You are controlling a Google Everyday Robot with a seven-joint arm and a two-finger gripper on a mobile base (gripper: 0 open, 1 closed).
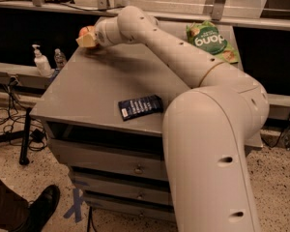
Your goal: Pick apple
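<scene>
The apple (84, 31) is small, round and red-orange. It sits at the far left corner of the grey table (87, 91), partly hidden by the gripper. My gripper (87, 37) is at the end of the long white arm reaching across the table, and it is right at the apple, with its pale fingers (88, 41) on the apple's near side.
A dark blue packet (140, 107) lies near the table's front edge. A green snack bag (210, 40) lies at the far right. Two small bottles (41, 62) stand on a ledge to the left. Drawers are below the tabletop. A person's shoe (38, 209) is at lower left.
</scene>
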